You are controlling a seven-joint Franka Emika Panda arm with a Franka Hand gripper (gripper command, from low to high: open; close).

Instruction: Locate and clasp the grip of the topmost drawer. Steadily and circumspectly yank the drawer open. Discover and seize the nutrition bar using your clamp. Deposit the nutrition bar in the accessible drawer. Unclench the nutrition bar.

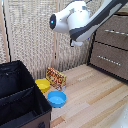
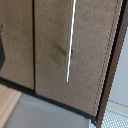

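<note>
While our white arm [image 1: 82, 22] hangs high over the wooden floor [image 1: 95, 95], nothing of the task looks done. The topmost drawer [image 1: 116, 30] of the brown dresser, at the exterior view's right edge, sits flush and shut, its silver handle [image 1: 116, 32] untouched. The nutrition bar [image 1: 56, 78] stands propped at the floor's far edge against the woven screen [image 1: 30, 35], just beside a yellow bowl [image 1: 42, 85], with a blue bowl [image 1: 57, 99] nearer and a black fabric bin [image 1: 20, 95] alongside. Opening, fetching, depositing and releasing all remain. Our clamp's fingers are spread wide. Only the wrist view shows a drawer front [image 2: 70, 50] close up, with its slim bar handle [image 2: 71, 40]; only the exterior view shows the bar and bowls.
</note>
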